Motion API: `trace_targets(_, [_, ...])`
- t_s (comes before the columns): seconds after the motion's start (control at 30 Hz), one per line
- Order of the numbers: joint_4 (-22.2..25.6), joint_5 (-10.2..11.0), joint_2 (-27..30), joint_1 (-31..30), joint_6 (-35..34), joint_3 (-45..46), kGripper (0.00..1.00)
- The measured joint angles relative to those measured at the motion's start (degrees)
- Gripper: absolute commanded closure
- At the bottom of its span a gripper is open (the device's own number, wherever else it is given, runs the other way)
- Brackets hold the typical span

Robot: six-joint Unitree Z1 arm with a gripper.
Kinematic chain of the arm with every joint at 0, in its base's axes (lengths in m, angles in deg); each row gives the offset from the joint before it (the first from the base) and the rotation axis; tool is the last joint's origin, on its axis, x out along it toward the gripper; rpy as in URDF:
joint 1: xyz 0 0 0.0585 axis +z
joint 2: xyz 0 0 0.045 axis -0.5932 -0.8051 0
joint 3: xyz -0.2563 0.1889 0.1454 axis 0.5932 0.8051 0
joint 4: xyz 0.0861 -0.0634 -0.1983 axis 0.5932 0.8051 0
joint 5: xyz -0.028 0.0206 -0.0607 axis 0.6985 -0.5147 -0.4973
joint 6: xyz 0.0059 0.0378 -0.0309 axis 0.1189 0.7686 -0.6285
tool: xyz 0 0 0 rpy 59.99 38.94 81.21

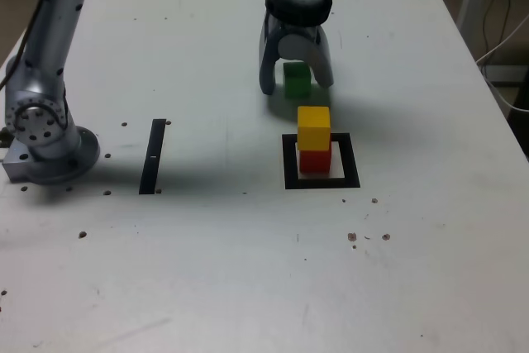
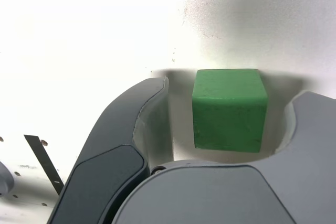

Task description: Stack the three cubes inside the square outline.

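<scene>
The green cube (image 1: 297, 78) rests on the white table, behind the square outline (image 1: 321, 182). My gripper (image 1: 296, 82) is lowered over the cube and open, one finger on each side. In the wrist view the green cube (image 2: 229, 109) sits between the dark fingers (image 2: 139, 124), with a slim gap showing on each side. Inside the outline the yellow cube (image 1: 313, 126) is stacked on the red cube (image 1: 313, 160), a little off-centre toward the exterior view's left.
A thin black strip (image 1: 153, 156) lies at the exterior view's left, and shows in the wrist view as well (image 2: 44, 162). The arm's base (image 1: 45, 134) stands at the table's left edge. Cables hang past the right edge (image 1: 500, 39).
</scene>
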Motion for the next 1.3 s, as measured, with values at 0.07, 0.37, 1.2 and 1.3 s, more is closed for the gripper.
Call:
trace_targets(0.07, [-0.1, 0.0, 0.0, 0.0, 0.0, 0.0, 0.73])
trace_targets(0.37, [-0.2, 0.0, 0.0, 0.0, 0.0, -0.1, 0.73])
trace_targets(1.2, [10.2, 1.0, 9.9, -6.8, -2.8, -5.6, 0.73])
trace_targets(1.3, [13.3, -0.1, 11.1, -9.8, -4.1, -8.4, 0.73])
